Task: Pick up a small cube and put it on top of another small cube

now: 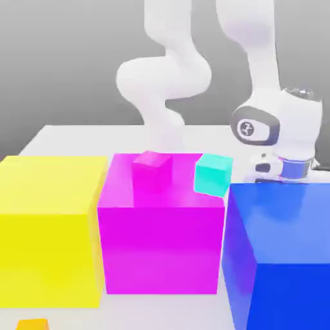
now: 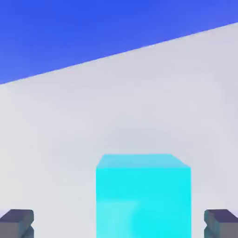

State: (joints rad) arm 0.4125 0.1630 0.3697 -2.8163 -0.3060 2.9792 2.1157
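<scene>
Your gripper hangs with fingers spread wide either side of the small cube, near the big blue cube.

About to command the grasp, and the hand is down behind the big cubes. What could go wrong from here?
1. The small cube sits between the open fingers but looks off-centre, so closing may shove it.
2. The large blue cube stands right beside the gripper; lifting or swinging could clip it.
</scene>
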